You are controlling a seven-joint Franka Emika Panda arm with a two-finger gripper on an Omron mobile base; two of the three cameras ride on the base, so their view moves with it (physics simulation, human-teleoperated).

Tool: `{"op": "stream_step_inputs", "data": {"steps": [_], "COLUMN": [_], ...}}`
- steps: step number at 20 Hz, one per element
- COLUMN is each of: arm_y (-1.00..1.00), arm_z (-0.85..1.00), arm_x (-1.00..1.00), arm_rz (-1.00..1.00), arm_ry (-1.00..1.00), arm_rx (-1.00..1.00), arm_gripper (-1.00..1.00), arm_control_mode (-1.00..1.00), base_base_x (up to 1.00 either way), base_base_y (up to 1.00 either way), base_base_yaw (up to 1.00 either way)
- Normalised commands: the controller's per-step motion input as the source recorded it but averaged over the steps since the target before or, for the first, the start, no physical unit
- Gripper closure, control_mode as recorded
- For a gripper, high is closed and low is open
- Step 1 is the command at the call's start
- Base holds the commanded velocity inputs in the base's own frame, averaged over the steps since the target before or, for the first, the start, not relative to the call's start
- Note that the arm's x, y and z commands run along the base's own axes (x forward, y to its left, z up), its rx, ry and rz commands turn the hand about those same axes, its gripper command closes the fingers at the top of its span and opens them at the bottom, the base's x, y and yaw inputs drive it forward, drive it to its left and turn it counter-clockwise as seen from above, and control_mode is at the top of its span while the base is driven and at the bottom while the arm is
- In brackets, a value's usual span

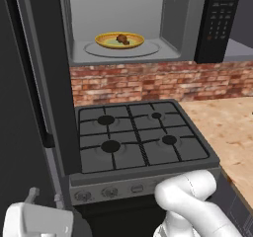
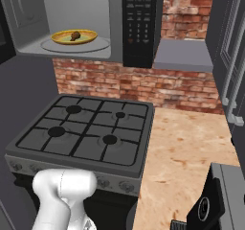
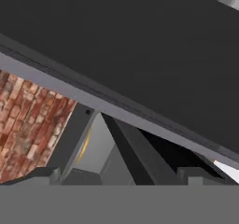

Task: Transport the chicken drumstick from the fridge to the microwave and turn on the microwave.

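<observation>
While the microwave stands with its dark glass door swung open, the lumpy dark-brown chicken drumstick lies on a round yellow plate on the grey turntable, its long axis too small to tell. Below sits a matte gas stove before rough red brick. The jaws are spread wide, holding nothing.

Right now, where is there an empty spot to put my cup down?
The wooden counter just right of the gas stove is bare, and so is the grey shelf beside the microwave. The turntable is crowded: a yellow plate with the chicken drumstick sits there.
</observation>
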Motion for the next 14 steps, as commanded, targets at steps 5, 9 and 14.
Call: {"op": "stream_step_inputs", "data": {"steps": [5,9,14], "arm_y": [0.45,0.23,0.13], "arm_z": [-0.05,0.0,0.0], "arm_x": [0.29,0.27,0.2], "arm_rz": [0.0,0.0,0.0], "arm_ry": [0.01,0.0,-0.02], "arm_rx": [0.0,0.0,0.0], "arm_gripper": [-1.0,-1.0,-1.0], "arm_control_mode": [-1.0,-1.0,-1.0], "base_base_x": [0.0,0.0,0.0], "base_base_y": [0.0,0.0,0.0], "base_base_yaw": [0.0,0.0,0.0]}}
